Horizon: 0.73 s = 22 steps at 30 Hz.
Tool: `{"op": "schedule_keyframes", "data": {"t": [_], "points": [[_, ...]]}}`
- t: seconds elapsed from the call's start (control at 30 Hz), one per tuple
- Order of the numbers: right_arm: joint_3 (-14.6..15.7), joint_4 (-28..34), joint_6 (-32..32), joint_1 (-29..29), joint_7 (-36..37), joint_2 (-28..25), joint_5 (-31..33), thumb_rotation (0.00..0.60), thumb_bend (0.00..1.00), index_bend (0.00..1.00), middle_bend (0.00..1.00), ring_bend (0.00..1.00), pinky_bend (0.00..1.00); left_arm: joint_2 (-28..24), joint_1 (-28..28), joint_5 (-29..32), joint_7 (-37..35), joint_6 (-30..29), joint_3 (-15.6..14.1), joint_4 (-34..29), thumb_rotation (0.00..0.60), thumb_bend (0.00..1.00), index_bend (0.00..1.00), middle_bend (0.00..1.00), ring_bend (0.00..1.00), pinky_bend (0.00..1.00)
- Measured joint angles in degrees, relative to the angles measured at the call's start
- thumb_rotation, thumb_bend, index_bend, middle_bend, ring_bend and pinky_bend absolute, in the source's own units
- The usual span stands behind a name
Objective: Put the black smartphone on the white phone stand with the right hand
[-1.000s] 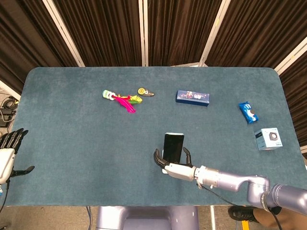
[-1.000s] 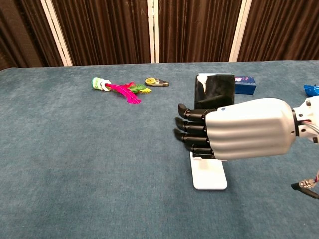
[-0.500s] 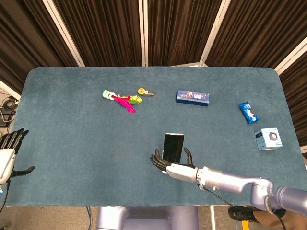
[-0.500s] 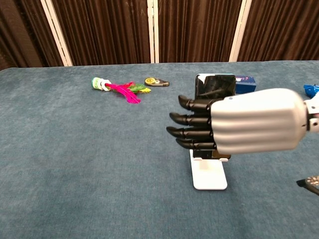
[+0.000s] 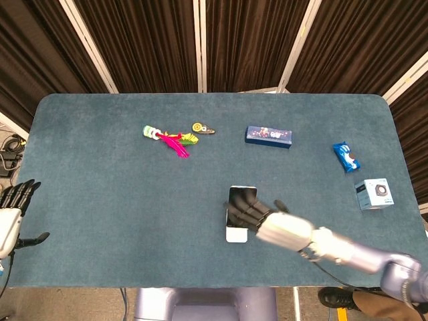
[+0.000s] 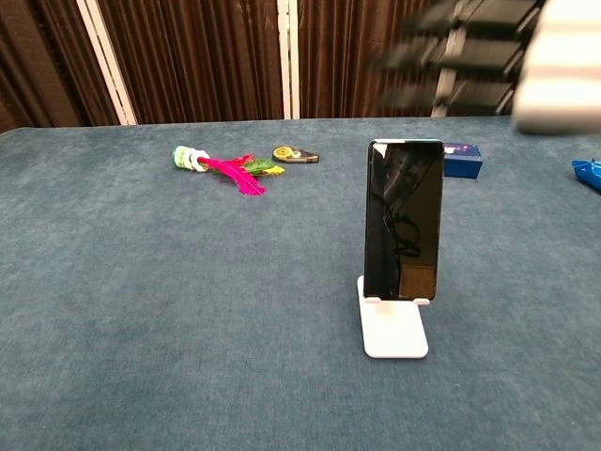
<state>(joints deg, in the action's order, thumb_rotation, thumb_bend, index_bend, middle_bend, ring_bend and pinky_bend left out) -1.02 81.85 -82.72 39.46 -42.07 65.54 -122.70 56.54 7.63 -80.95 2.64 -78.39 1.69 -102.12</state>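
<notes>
Looking at the tall black smartphone [image 6: 404, 221], I saw it stood upright on the white phone stand [image 6: 392, 327], near the front edge of the blue cloth table [image 6: 141, 301]. My right hand [image 6: 512, 47] held nothing, fingers spread, lifted above. I judged the job done.

Even bright light, robot hand [image 6: 526, 56] motion-blurred

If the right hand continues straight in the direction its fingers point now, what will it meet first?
Probably nothing. The right hand is raised, with its fingers pointing toward the robot's left, seemingly above the phone on the stand. Motion blur makes the height uncertain.
</notes>
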Motion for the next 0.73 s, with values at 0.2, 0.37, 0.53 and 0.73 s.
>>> {"op": "schedule_keyframes", "data": {"t": [0.2,0.37,0.53,0.73], "points": [[-0.84,-5.73,-6.43,-7.21,13.87,0.75,11.68,0.600,0.15,0.03,0.05,0.11,0.20,-0.13,-0.84,-2.36,0.00,-1.93,-0.68,-0.49,0.600,0.00,0.00,0.00,0.00,0.00],[-1.08,-6.04,-8.40,-12.87,22.83,2.64,20.79,0.600,0.00,0.00,0.00,0.00,0.01,-0.40,-1.47,-3.98,-0.45,-3.02,-1.25,-0.79,0.600,0.00,0.00,0.00,0.00,0.00],[-0.20,1.36,-6.78,-17.27,26.33,2.49,28.21,0.600,0.00,0.00,0.00,0.00,0.00,-0.68,-2.02,-5.26,-1.01,-4.34,-1.51,-0.81,0.600,0.00,0.00,0.00,0.00,0.00],[2.20,10.92,-6.53,-24.34,27.03,1.98,34.03,0.600,0.00,0.00,0.00,0.00,0.00,-0.79,-2.62,-6.65,-1.42,-6.02,-1.60,-0.40,0.600,0.00,0.00,0.00,0.00,0.00]]}}
